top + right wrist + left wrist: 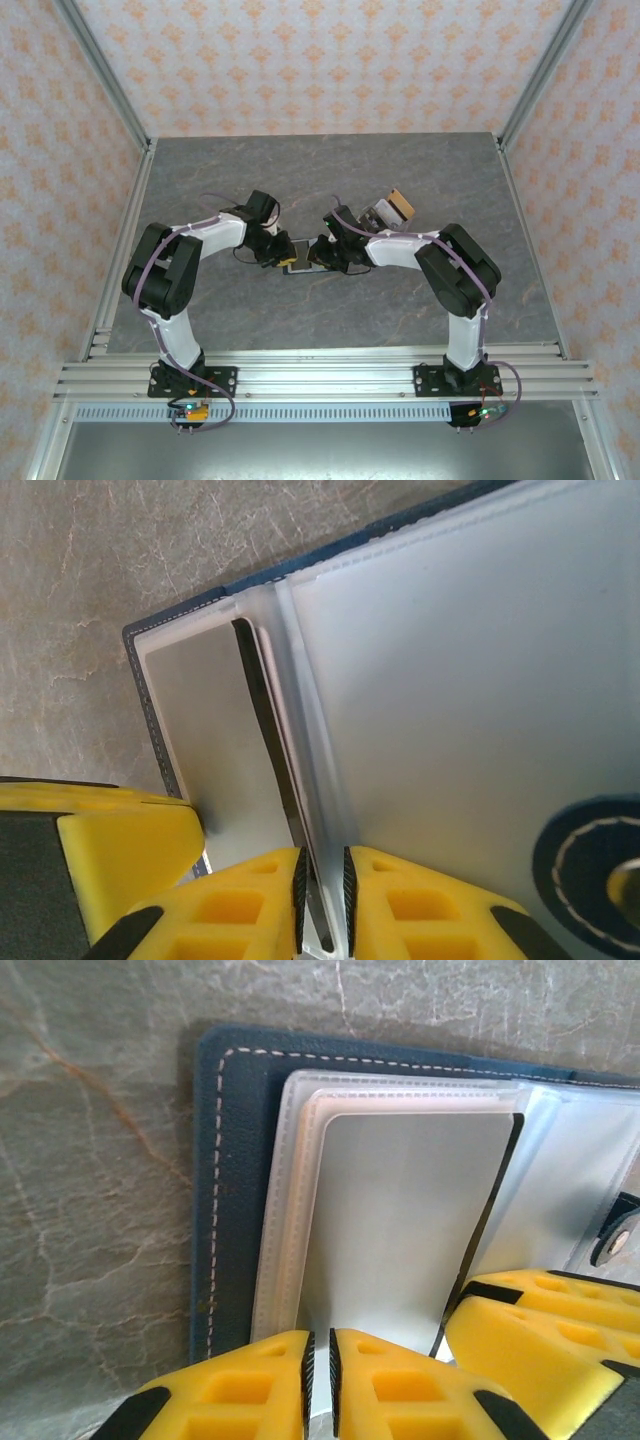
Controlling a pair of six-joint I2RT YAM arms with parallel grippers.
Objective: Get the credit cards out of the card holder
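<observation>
- Closest in, the left gripper (321,1365) is slightly open at the bottom edge of a silver card (410,1220) tucked in the open navy wallet (232,1160).
- Just beside it, the right gripper (322,900) straddles the edge of a clear sleeve (440,680).
- That wallet lies flat near the middle of the grey surface (300,170), with the left gripper at its 9 o'clock and the right at 3.
- Toward 1 o'clock from the wallet rests a loose card stack (395,207).

Bright, even light; the card holder (228,1210) casts a faint shadow, near foreground blurred.
</observation>
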